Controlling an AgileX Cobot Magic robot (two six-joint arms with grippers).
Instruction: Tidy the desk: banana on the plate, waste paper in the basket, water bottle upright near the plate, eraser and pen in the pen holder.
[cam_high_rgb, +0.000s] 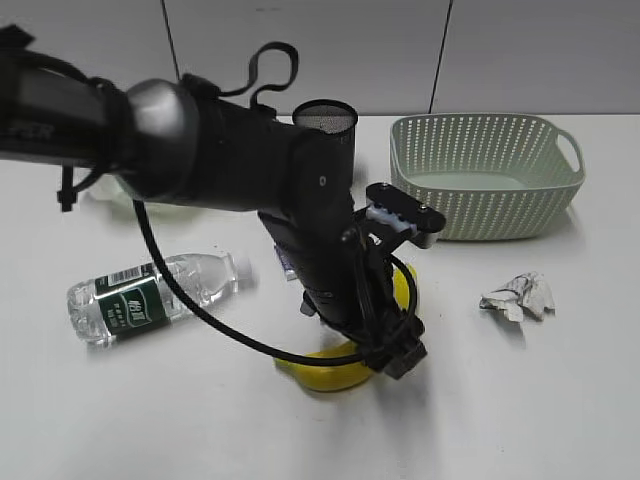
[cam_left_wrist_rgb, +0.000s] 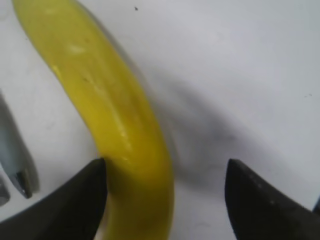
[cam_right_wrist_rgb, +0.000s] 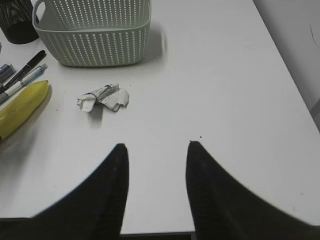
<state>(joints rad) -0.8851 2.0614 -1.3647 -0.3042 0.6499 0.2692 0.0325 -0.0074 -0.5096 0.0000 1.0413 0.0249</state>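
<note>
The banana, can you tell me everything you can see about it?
The banana is bright yellow, smooth and curved, with a few tiny brown specks. It lies flat on the white desk, in front of the basket, beside the pens. The left gripper stands open around it: one finger touches its side, the other is apart. The arm hides its middle in the exterior view.

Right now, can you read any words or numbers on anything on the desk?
Water bottle label: white writing on dark green, too small and blurred to read.
Waste paper: dark printed patches, nothing readable.
Pens: no readable marks.
Eraser sleeve: print too small to read.
</note>
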